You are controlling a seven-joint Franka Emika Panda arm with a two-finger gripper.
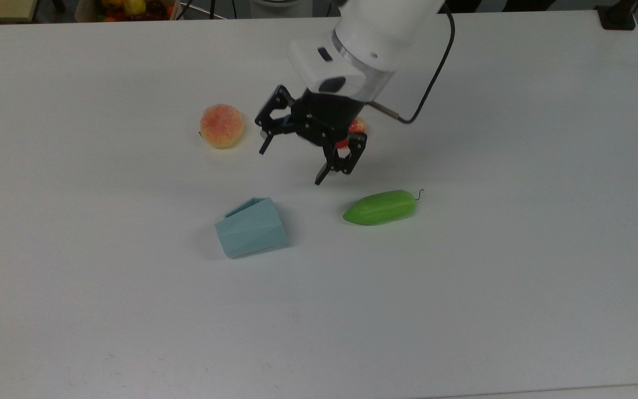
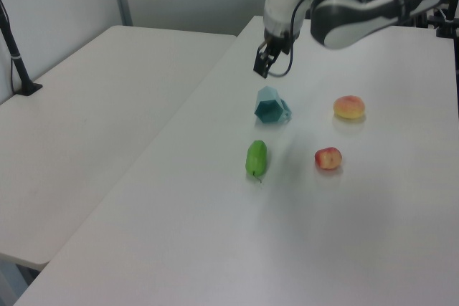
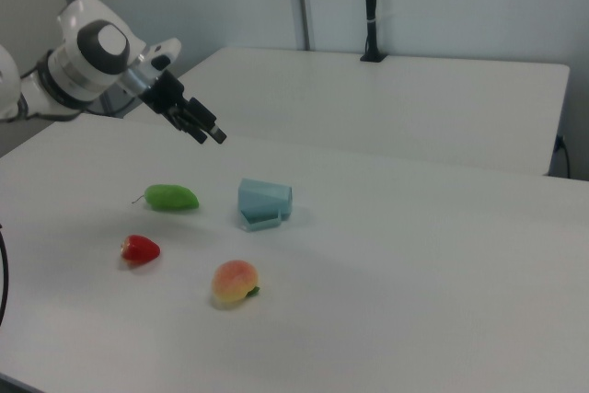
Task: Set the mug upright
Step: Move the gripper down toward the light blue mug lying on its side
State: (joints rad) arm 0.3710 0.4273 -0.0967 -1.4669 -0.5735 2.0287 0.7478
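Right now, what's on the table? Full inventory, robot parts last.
mug: 1, pale blue, lying on its side on the table, near the middle of the top view
peach: 1, orange-yellow, beyond the mug in the top view
strawberry: 1, red, the right view's left, nearer the camera than the cucumber
cucumber: 1, green, to the top view's right of the mug
table: 1, white, carries everything
gripper: 1, black, open, in the air above the table between peach and strawberry, holding nothing

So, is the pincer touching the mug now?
Apart. In the right view the pincer hangs in the air above the mug, with bare table between them.
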